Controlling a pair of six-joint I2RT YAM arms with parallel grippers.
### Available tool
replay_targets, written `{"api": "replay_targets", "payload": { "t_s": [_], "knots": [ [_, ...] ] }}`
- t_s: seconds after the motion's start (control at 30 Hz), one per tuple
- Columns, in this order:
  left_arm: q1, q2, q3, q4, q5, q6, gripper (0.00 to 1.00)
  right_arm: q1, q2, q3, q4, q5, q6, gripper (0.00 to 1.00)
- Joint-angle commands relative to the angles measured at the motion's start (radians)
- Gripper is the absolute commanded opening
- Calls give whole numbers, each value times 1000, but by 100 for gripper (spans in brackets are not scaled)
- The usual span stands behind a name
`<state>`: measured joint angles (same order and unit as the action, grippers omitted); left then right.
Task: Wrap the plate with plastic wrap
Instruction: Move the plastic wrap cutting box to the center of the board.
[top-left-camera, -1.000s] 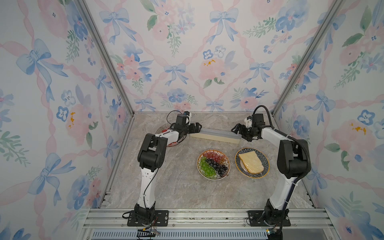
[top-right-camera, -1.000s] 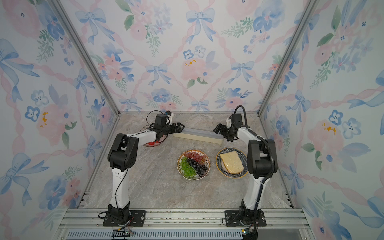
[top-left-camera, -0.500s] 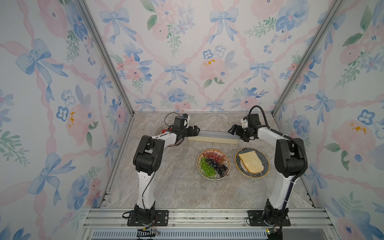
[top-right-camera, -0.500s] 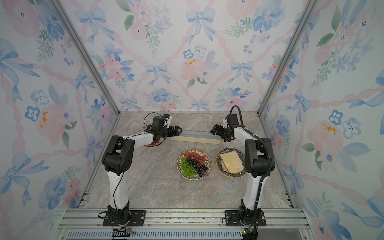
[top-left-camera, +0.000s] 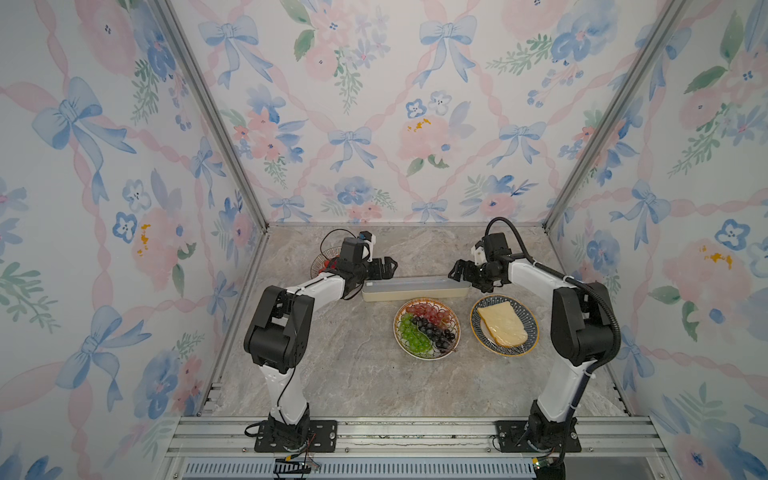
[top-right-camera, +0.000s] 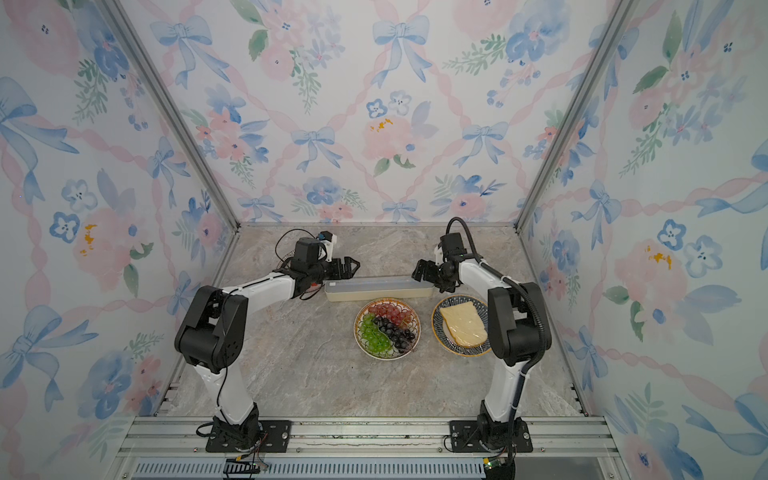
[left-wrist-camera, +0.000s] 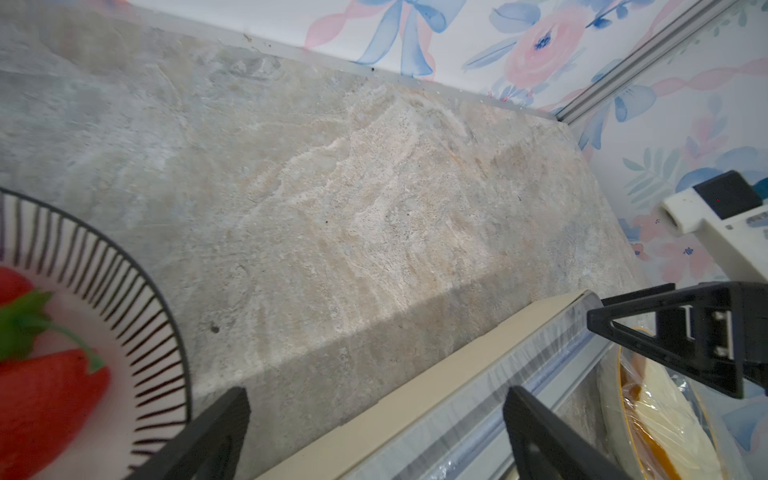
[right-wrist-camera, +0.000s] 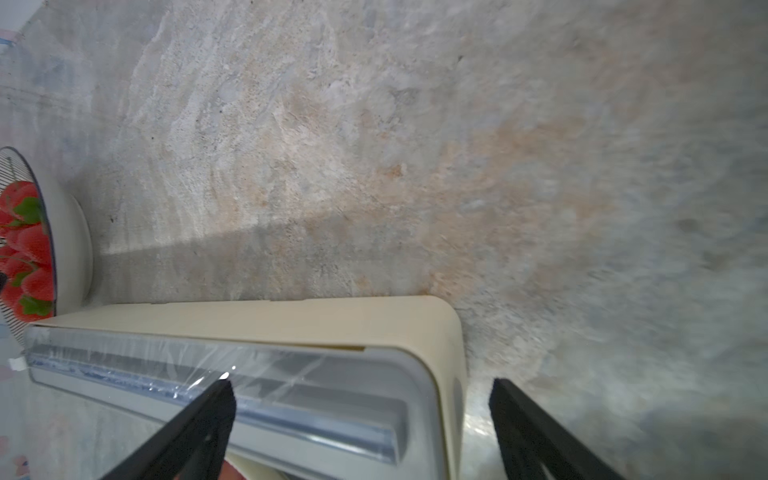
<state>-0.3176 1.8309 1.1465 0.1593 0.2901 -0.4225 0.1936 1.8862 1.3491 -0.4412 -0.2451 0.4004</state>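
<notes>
Clock directions refer to both top views, with 12 o'clock at the far wall.

1. Striped plate, at 10 o'clock on the table: it carried red strawberries and was partly hidden behind the left arm.
2. Left gripper: I read its jaws as spread wide with nothing between them. It hung at the 9 o'clock end of the box. In the left wrist view one finger stood over bare table and the other over the box top. I could not tell whether either touched.
3. Box: long and cream with a pale grey-blue top, it lay flat and ran from 9 to 3 o'clock. It sat just at 12 o'clock of the grape plate.
4. Plastic wrap: the clear, glossy, creased film lay along the box top.
5. Bread plate: it stood at 3 o'clock of the grape plate, close beside it. In the left wrist view, shiny crinkled film showed over the bread.
6. Right gripper: its jaws were also spread wide and gripped nothing. It was at the 3 o'clock end of the box. In the right wrist view one finger lay over the film-covered top and the other stood past the box end.
</notes>
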Motion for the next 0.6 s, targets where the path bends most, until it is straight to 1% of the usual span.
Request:
{"api": "replay_targets", "payload": {
  "t_s": [0.0,0.1,0.2,0.3,0.4,0.57],
  "knots": [
    [38,-82,-43,13,-55,11,98,17,-72,83,-147,149,-78,97],
    [61,-145,-98,7,-64,12,98,48,-76,116,-187,162,-97,97],
    [84,-169,-147,4,-22,-16,98,83,-48,153,-204,130,-86,97],
    [91,-156,-172,5,45,-33,98,130,3,207,-218,140,-83,98],
    [89,-122,-175,5,88,-46,98,153,48,243,-220,151,-65,99],
    [80,-90,-170,7,104,-52,98,170,93,274,-221,162,-49,99]
  ]
}}
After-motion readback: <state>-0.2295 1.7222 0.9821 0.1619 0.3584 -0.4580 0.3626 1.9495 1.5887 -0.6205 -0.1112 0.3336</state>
